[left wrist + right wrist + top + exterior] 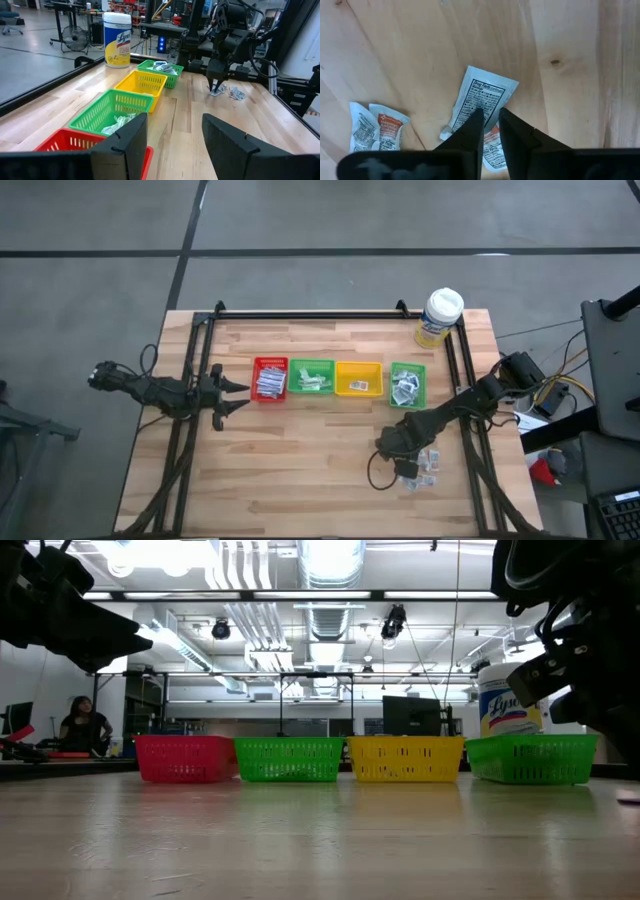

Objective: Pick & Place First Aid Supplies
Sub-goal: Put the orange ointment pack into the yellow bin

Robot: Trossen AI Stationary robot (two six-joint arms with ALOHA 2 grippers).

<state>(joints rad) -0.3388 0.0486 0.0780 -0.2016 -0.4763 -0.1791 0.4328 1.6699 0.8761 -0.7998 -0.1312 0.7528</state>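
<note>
Several first aid supplies (pixel 428 465), small flat printed packets, lie loose on the wooden table near its right edge. My right gripper (pixel 490 112) points down over them, its fingers drawn close together on a white black-printed packet (pixel 482 95). That packet lies partly over an orange-printed one (pixel 492 142). Two more packets (pixel 379 131) lie flat beside them. My left gripper (pixel 175 125) waits open at the table's left side, clear of everything, beside the red tray (pixel 270 379). My right gripper comes from above, pointing down, and its two fingertips (pixel 472 122) meet the middle of the white packet (pixel 489 102), with only a narrow strip of it between them. The packet still lies flat on the table and on the packet beneath it.
Four trays stand in a row across the table's middle: red, green (pixel 312 377), yellow (pixel 359 378) and green (pixel 407 385), each holding packets. A white-lidded yellow-labelled tub (pixel 440 317) stands at the far right corner. Black frame rails (pixel 462 380) run along the table's sides.
</note>
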